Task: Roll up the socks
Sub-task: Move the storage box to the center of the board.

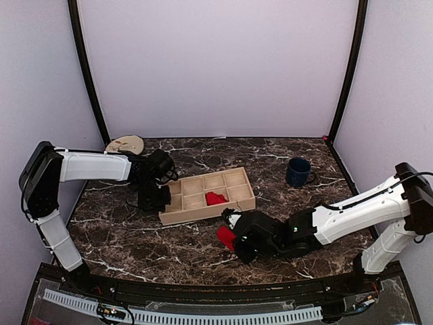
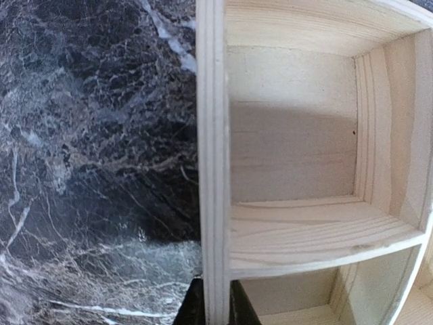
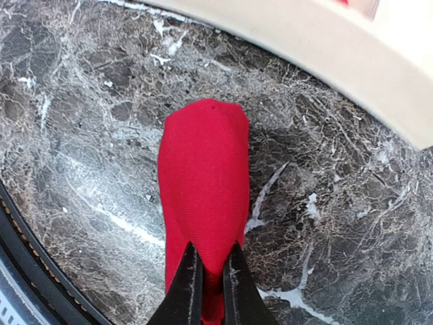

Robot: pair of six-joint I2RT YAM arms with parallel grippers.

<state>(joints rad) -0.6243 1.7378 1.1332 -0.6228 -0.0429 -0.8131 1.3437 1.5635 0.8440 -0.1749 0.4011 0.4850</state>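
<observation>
right claw (image 3: 210, 254): clenched on red sock (image 3: 203, 176), down at the marble table (image 3: 81, 135), just beside the wooden tray (image 1: 203, 213)
left claw (image 2: 215, 291): clamped astride the tray's end wall
done: second red sock (image 1: 216, 198) bundled in a near-row compartment
left: probably tucking the held sock into the tray
</observation>
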